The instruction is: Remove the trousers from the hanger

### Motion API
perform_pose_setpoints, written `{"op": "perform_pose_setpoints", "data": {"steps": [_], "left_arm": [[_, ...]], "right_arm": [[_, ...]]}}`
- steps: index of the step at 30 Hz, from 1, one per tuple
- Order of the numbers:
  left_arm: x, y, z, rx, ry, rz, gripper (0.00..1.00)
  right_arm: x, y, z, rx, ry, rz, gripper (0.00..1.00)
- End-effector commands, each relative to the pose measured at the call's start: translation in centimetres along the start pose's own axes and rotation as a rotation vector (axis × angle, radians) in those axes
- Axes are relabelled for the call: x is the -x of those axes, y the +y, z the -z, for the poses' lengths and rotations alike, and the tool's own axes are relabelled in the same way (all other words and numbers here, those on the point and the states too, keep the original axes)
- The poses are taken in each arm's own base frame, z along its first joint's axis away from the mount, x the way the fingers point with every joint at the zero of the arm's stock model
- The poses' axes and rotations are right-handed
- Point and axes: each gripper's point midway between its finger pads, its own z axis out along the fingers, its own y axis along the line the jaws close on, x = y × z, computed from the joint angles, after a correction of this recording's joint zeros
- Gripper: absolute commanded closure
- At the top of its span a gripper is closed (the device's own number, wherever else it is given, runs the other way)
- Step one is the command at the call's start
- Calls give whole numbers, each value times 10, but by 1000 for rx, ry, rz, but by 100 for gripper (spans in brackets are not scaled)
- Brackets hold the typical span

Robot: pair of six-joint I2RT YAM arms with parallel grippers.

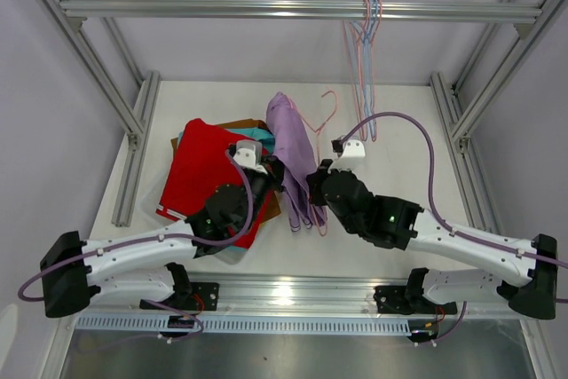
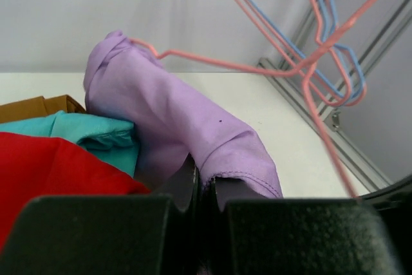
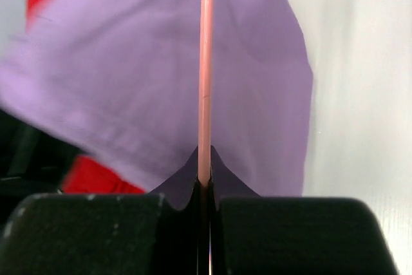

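Overhead view, read left to right. I see the red trousers (image 1: 200, 170) lying on top of a pile of clothes in a clear bin, to the left of my left gripper (image 1: 275, 175) and partly under its arm. Edges of the brown trousers (image 1: 241, 123) and the teal trousers (image 1: 257, 133) show from beneath them on the far side.

The left gripper is closed, and in its wrist view the fingers (image 2: 174, 214) meet on a stitched hem of the lilac trousers (image 1: 288, 144). That garment is plain, softly creased lilac cloth, bunched into a narrow folded strip lying between the two grippers. Its long axis runs away from the arm bases, and its far end is gathered over the pink wire hanger (image 1: 324, 108), beyond both grippers.

The right gripper (image 1: 315, 185), just right of the strip's near end, is clamped on the hanger. In its wrist view the pink wire rises straight out of the closed fingers (image 3: 290, 233) with lilac cloth draped behind it. The hanger's hook points away from the grippers, towards the far right.

Further right, beyond the right gripper, spare hangers (image 1: 366, 33) in pink and blue hang from the overhead rail (image 1: 222, 10).
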Motion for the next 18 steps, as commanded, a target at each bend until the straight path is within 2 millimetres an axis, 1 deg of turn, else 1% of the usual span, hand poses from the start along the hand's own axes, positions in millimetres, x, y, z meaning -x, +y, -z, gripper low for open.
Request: {"op": "perform_pose_setpoints", "data": {"steps": [1,2,3,5,6,7,8,9,12,13,15,16,18], "left_arm": [[76,-23,8,-94,-140,151,99],[86,-23,11,-101,-159,152,99],[101,-27,12,-118,-180,162,99],[114,-26,17,-130,-195,159,99],[130,-28,20,-144,-221,172,100],[137,-28,22,-150,-232,176,99],[146,-28,25,-156,-238,172,99],[159,-28,30,-170,-260,185,100],[183,-28,42,-208,-296,184,99],[196,-30,46,-228,-318,186,99],[202,-30,52,-249,-325,157,99],[216,-28,59,-262,-348,167,100],[224,-27,65,-275,-349,171,99]], "right_arm": [[9,-6,-5,-26,-70,-72,100],[6,-8,-7,-32,-66,-70,100],[3,-10,-9,-36,-65,-70,100],[-5,-16,-14,-55,-54,-61,100],[-6,-18,-15,-60,-54,-63,100],[-12,-22,-17,-68,-46,-57,100],[-12,-25,-19,-74,-47,-63,100],[-16,-25,-20,-72,-40,-63,100],[-23,-32,-24,-82,-27,-62,100],[-25,-33,-24,-81,-23,-60,100],[-30,-38,-26,-90,-12,-57,100],[-31,-40,-27,-95,-10,-57,100],[-35,-46,-28,-106,-3,-52,100]]}}
